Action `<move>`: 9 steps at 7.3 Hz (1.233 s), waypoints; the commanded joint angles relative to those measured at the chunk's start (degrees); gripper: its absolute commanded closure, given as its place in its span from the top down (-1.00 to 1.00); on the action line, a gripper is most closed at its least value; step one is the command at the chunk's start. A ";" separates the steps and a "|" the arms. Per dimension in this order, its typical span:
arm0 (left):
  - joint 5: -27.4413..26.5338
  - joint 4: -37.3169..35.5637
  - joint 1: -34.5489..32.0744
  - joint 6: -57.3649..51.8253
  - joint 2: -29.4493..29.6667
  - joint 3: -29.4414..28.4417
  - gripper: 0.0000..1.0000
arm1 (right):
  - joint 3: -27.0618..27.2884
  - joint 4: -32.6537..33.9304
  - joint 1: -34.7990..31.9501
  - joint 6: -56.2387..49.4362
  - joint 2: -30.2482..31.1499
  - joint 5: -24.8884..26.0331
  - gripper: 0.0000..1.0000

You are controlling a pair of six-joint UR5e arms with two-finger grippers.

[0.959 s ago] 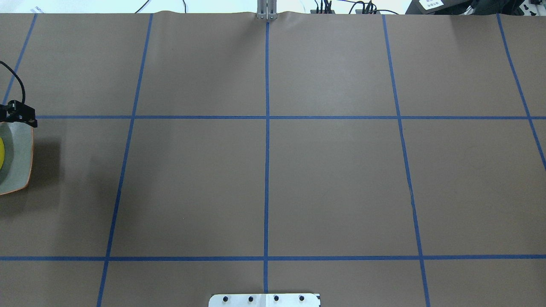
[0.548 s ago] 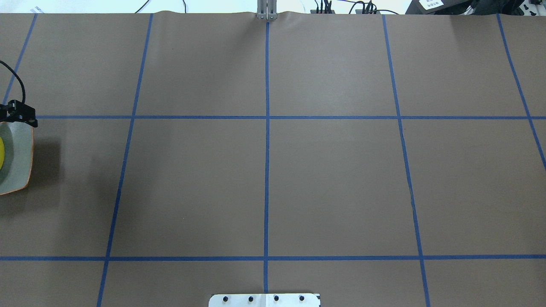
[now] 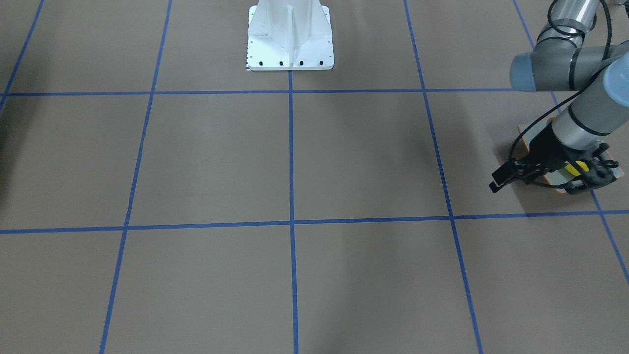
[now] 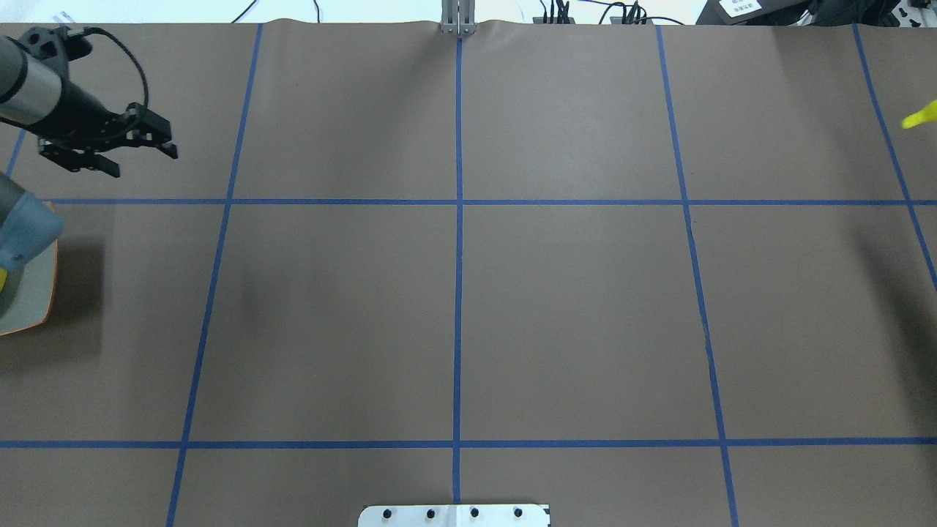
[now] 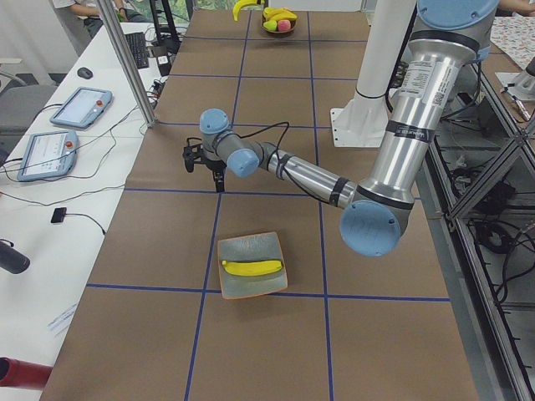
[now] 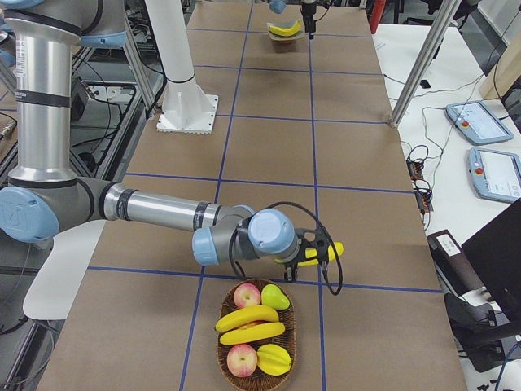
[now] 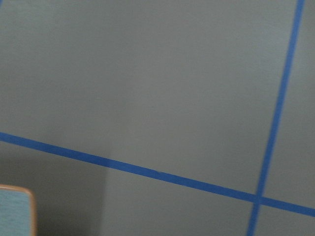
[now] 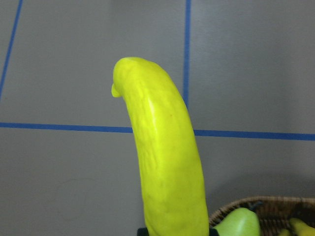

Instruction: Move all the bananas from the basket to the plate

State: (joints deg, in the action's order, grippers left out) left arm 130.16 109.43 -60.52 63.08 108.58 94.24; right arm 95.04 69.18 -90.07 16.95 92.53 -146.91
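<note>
- Exterior right view: locate the right gripper (image 6: 313, 256) just past the far rim of the basket (image 6: 220, 346), closed on the carried banana (image 6: 334, 248) and clear above the table (image 4: 571, 293).
- Check against the right wrist view: most of the carried banana projects up from the bottom edge with its far tip free. Only a sliver of the jaws shows, so read the hold as lying near one end.
- Count two further bananas (image 6: 248, 318) lying side by side in the basket, touching the apples (image 6: 247, 295) and other fruit.
- Find the plate (image 5: 251, 248) at the opposite end of the table, with one banana (image 5: 253, 268) lying across it.
- Note the left gripper (image 4: 143, 157), fingers spread wide and holding nothing, over bare table near the plate but off to one side.
- Treat each banana as light, stiff along its length and glossy, and so likely to slip or swing in a narrow pinch. Take this as judged, not tested.
- Prefer a hold across the thick middle, jaws square to the curve. With an end hold, allow for the long overhang and avoid sharp turns.
- For the basket pair, approach the upper banana from above, away from the fruit touching it.
- Squeeze moderately. Cannot tell real fruit from plastic, and real skin would bruise.
</note>
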 commanded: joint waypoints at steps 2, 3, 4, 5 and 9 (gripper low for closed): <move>1.41 0.17 4.70 12.82 11.09 -0.19 0.98 | 2.51 -0.28 11.38 20.34 -10.93 0.48 -1.00; 1.50 0.17 5.23 16.16 14.08 -0.28 0.98 | 2.60 -1.67 14.28 25.79 -13.58 1.01 -1.00; 1.50 0.43 7.15 19.15 16.03 -0.46 0.98 | 2.43 -5.69 18.92 31.85 -14.99 2.84 -1.00; 1.50 3.04 7.95 23.18 17.53 -0.89 0.98 | 2.69 -10.34 23.92 39.31 -17.27 6.95 -1.00; 1.33 9.74 10.60 32.97 19.99 -2.22 0.98 | 6.73 -15.13 44.34 59.11 -25.45 25.69 -1.00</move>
State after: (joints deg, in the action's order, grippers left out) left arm 131.50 118.64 -50.27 94.43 127.54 92.26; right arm 100.63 54.31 -50.11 71.02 69.39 -124.32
